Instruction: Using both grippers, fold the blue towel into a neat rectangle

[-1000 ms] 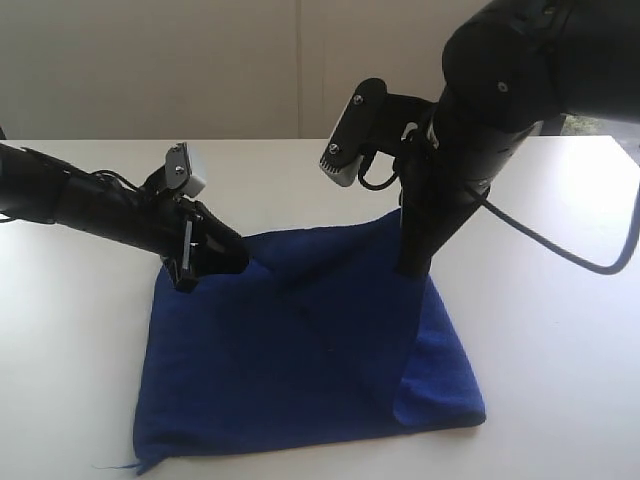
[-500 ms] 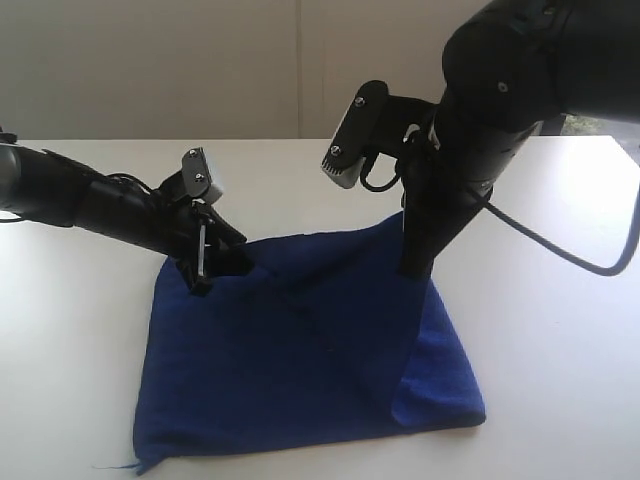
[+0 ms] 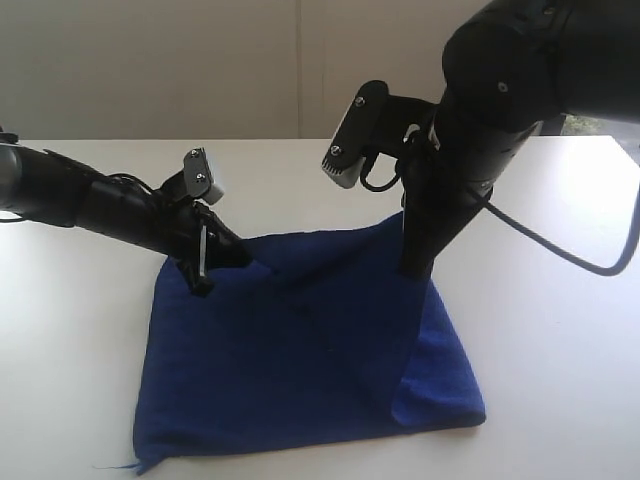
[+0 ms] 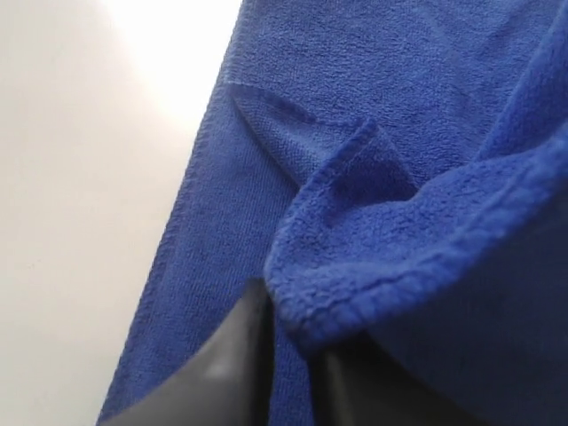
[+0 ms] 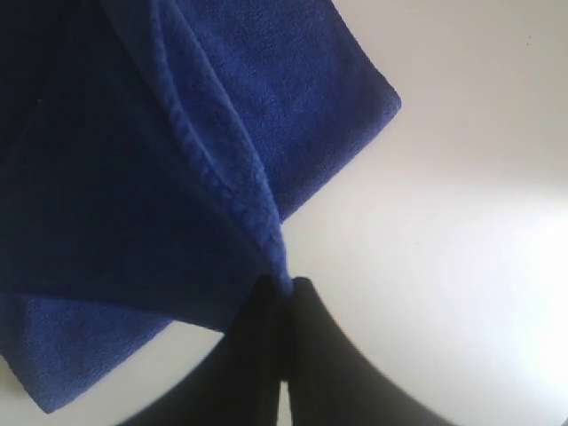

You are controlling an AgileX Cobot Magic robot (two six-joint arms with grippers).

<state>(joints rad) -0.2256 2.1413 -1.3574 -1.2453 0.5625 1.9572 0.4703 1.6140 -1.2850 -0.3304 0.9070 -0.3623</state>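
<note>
The blue towel point(image 3: 300, 350) lies spread on the white table, its right side doubled over. My right gripper point(image 3: 412, 268) stands upright at the towel's far right corner, shut on it and holding that corner lifted; the wrist view shows the hem point(image 5: 266, 213) running into the closed fingertips point(image 5: 286, 288). My left gripper point(image 3: 235, 258) reaches in low at the far left corner. There a raised fold of hem point(image 4: 337, 266) sits in the narrow gap of the left gripper point(image 4: 293, 355), whose fingers point(image 4: 235, 355) have drawn in close round it.
The white table point(image 3: 80, 350) surrounds the towel on all sides. The right arm's black cable point(image 3: 560, 250) loops out to the right above the table. A loose thread point(image 3: 115, 465) trails from the towel's near left corner.
The left gripper has turned at the wrist, settled at the far left corner and drawn its jaws in on the hem. The right arm and its raised corner have not moved.
</note>
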